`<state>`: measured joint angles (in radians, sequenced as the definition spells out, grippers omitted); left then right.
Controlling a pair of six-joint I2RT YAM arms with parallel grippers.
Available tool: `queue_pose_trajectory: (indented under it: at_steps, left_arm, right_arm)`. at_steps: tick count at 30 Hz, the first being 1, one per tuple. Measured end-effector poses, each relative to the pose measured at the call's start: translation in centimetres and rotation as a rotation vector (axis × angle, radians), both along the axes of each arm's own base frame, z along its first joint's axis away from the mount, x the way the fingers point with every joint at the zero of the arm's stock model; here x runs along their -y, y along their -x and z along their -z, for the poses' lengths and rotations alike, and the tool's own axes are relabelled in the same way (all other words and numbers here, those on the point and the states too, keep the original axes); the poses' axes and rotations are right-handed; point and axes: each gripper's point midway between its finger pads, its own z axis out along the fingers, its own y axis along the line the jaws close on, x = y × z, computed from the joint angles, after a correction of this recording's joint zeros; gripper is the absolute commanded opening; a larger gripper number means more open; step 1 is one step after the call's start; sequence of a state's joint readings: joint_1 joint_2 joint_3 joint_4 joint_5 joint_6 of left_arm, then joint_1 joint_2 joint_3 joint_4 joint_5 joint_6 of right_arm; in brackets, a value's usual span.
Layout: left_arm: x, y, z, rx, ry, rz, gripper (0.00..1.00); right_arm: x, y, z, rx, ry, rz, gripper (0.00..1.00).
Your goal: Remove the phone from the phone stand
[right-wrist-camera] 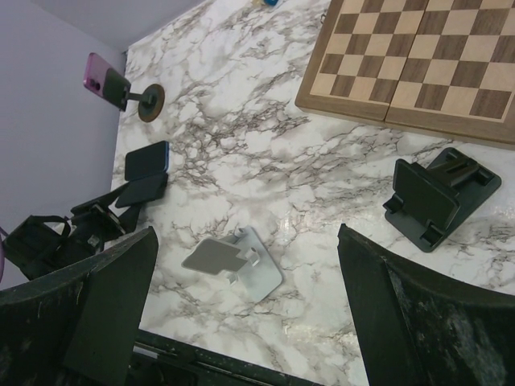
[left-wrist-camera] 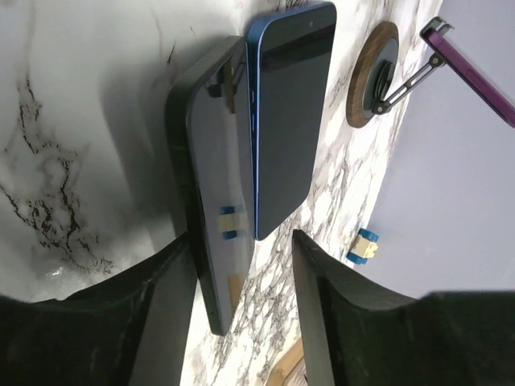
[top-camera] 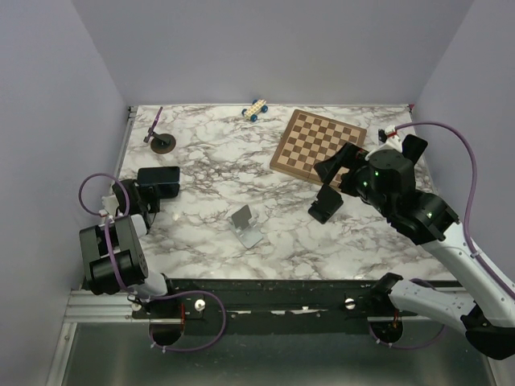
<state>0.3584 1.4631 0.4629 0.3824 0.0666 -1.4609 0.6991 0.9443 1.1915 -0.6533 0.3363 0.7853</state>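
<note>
The left claw point(left-wrist-camera: 241, 244) stands apart, fingers point(left-wrist-camera: 161, 305) flanking the near end of the dark phone point(left-wrist-camera: 211, 161), which lies on the table point(left-wrist-camera: 72, 121) against a blue phone point(left-wrist-camera: 286, 112); its screen shows no legible writing. The right claw point(right-wrist-camera: 247, 235) gapes wide above the table.

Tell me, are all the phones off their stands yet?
Nearly. The black phone and blue phone lie flat; the grey metal stand and black stand are empty. The left gripper stands open around the black phone. Left: the purple phone on the round wooden-based stand.
</note>
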Motion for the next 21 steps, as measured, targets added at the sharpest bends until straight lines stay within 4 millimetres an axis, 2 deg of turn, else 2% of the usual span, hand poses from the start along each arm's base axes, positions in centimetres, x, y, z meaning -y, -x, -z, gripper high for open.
queue_pose_trajectory:
  at_steps: [4,6,10,16,21]
  left_arm:
    - [0.4,0.0,0.1,-0.002,0.020,0.016,0.72]
    - [0.6,0.2,0.3,-0.013,0.027,0.018,0.83]
    - [0.6,0.5,0.0,-0.052,0.044,0.016,0.85]
    - [-0.8,0.0,-2.0,-0.081,0.052,-0.002,0.90]
    - [-0.8,0.6,-4.5,-0.073,0.036,0.004,0.92]
  right_arm:
    - [0.0,0.0,0.0,0.000,0.000,0.000,1.00]
    - [0.0,0.0,0.0,0.000,0.000,0.000,1.00]
    - [0.0,0.0,0.0,0.000,0.000,0.000,1.00]
    - [0.0,0.0,0.0,0.000,0.000,0.000,1.00]
    - [-0.1,-0.1,0.2,-0.006,0.006,-0.001,1.00]
